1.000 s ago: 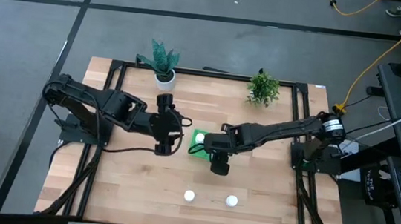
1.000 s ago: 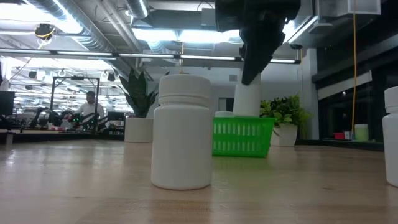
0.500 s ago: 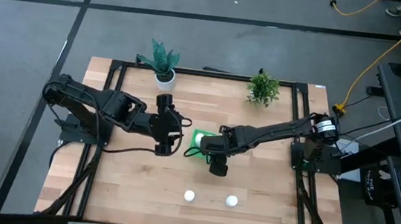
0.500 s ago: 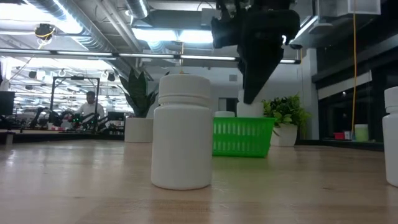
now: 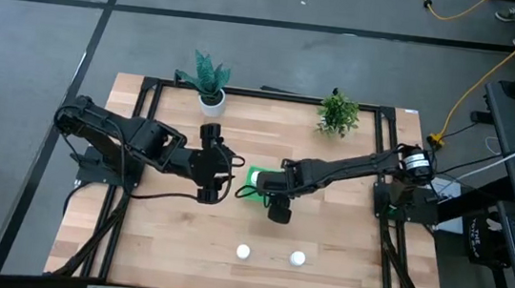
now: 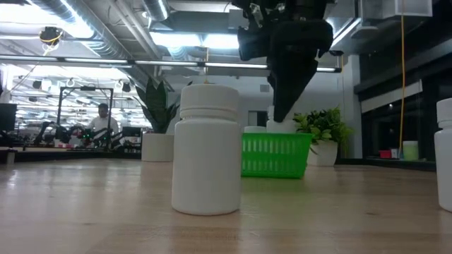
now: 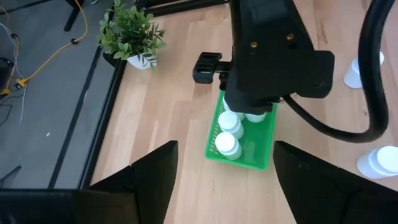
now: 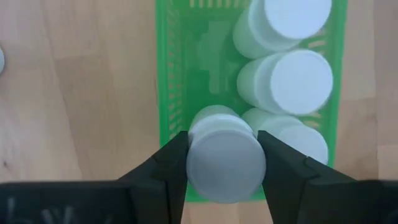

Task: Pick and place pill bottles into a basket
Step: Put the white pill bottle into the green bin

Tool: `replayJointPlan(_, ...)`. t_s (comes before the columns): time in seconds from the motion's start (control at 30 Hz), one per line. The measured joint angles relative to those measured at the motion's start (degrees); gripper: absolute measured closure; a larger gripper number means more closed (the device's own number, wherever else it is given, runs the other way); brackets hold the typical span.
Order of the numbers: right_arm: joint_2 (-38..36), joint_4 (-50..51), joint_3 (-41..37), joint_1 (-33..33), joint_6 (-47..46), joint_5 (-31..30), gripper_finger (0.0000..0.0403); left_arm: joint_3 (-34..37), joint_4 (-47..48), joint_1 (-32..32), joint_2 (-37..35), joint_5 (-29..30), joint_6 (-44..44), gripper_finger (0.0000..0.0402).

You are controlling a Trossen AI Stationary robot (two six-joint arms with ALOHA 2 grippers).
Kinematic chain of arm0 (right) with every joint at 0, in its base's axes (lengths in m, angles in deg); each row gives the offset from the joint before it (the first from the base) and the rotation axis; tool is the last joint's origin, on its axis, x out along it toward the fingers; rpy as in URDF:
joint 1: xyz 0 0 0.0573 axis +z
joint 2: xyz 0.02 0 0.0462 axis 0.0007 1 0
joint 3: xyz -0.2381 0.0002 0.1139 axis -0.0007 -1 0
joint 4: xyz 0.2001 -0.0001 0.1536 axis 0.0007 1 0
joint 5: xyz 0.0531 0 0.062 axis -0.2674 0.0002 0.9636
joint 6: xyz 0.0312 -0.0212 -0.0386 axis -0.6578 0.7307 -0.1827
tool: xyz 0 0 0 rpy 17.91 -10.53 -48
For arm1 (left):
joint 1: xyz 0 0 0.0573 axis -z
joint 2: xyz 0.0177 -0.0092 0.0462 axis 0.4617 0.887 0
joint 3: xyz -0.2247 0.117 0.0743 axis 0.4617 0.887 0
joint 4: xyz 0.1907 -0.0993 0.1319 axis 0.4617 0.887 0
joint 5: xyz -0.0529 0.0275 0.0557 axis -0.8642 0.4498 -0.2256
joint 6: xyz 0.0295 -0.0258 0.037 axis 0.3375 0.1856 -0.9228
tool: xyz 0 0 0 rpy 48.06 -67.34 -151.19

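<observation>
The green basket (image 8: pixel 180 93) stands at the table's middle and also shows in the high view (image 5: pixel 253 176). Three white pill bottles (image 8: pixel 289 81) stand upright in it. My right gripper (image 8: pixel 225 163) hangs over the basket's near end, shut on a fourth bottle (image 8: pixel 225 158). In the low view that bottle (image 6: pixel 277 127) shows just above the basket's rim (image 6: pixel 275 137). Two more bottles (image 5: pixel 243 252) (image 5: pixel 297 258) stand on their bases near the table's front. My left gripper (image 7: pixel 224 180) is open and empty, just left of the basket (image 5: pixel 225 165). My right gripper pinches the bottle's upper sides (image 8: pixel 196 155) between its two fingers (image 8: pixel 168 171), which come from above and point down. The bottle hangs upright, over the free place in the basket. Whether its base touches the basket floor is hidden.
Two potted plants (image 5: pixel 209 79) (image 5: pixel 337 112) stand at the table's far edge. The near bottle (image 6: pixel 207 148) fills the low view's foreground, with another at its right edge (image 6: pixel 445 155). Bare wood lies at the table's left and right.
My right gripper has gone down with the bottle toward the basket and a little toward the table's left. The bottle stays upright and has sunk from about the basket's rim to partly behind it.
</observation>
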Motion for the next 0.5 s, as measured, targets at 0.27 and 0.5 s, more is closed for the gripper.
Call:
replayJointPlan(0.27,-0.02,-2.86,-4.71,-0.02,-2.14,2.09,0.0247,0.00,1.26,0.66,0.00,0.04,0.65,0.0146)
replayJointPlan(0.5,-0.02,-4.47,-4.71,-0.02,-2.56,2.14,0.0245,0.00,1.61,0.64,0.00,0.04,0.78,0.0146)
